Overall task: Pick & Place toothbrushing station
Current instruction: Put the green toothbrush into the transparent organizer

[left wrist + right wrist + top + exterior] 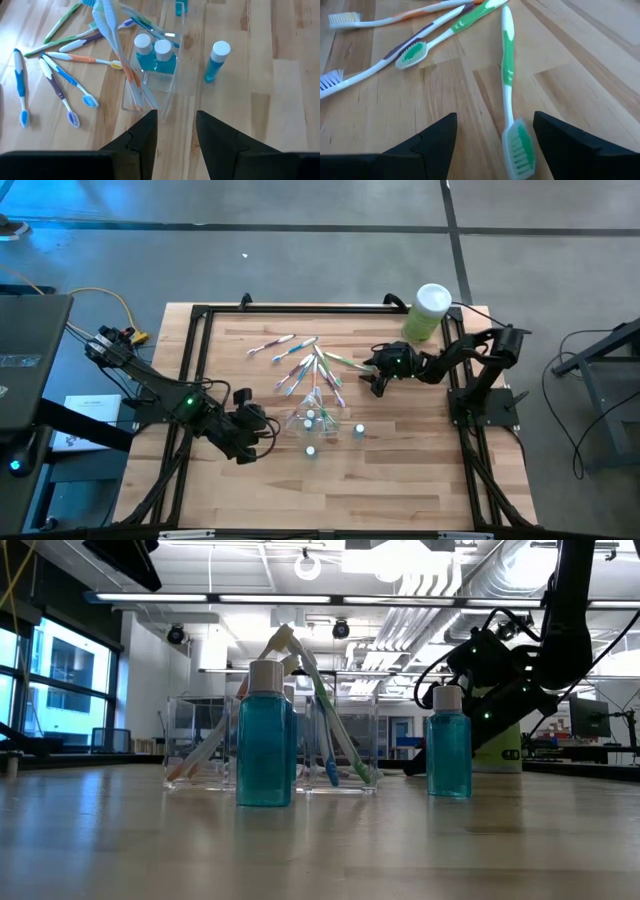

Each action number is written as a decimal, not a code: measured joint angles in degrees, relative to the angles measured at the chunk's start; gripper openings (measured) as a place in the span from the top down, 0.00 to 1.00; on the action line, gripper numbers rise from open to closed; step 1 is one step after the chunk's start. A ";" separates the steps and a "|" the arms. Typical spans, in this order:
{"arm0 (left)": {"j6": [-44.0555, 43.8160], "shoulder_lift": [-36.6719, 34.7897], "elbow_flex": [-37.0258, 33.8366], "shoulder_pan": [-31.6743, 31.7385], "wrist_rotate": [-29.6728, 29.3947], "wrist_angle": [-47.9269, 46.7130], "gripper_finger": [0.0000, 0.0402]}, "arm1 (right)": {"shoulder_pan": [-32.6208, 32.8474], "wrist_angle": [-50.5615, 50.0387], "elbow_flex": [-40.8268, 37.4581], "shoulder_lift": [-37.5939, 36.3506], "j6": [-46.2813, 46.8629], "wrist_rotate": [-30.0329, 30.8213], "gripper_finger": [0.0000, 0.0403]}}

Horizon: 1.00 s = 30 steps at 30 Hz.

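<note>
The clear holder (pixel 150 75) stands on the wood table (pixel 420 470) with two blue white-capped tubes (pixel 155 52) and a few toothbrushes (pixel 117 40) leaning in it. More toothbrushes (pixel 300 360) lie loose on the table beyond it. Two other tubes (pixel 358 430) (pixel 312 450) stand upright beside the holder. My left gripper (pixel 175 135) hangs open above the table, short of the holder. My right gripper (pixel 495 135) is open and low over the table. Its fingers stand on either side of a green-and-white toothbrush (pixel 509 85), whose bristle head (pixel 520 147) lies between them.
A tall green canister with a white lid (pixel 428 310) stands at the table's far right corner, behind my right arm. A black frame (pixel 200 310) runs round the table. A laptop (pixel 25 360) sits off the table's left side. Bare wood lies along the near edge.
</note>
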 joint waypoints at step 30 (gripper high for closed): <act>-1.50 0.00 0.00 0.00 -1.44 0.09 0.68 | 0.09 -2.89 -0.13 -2.03 1.90 2.65 0.96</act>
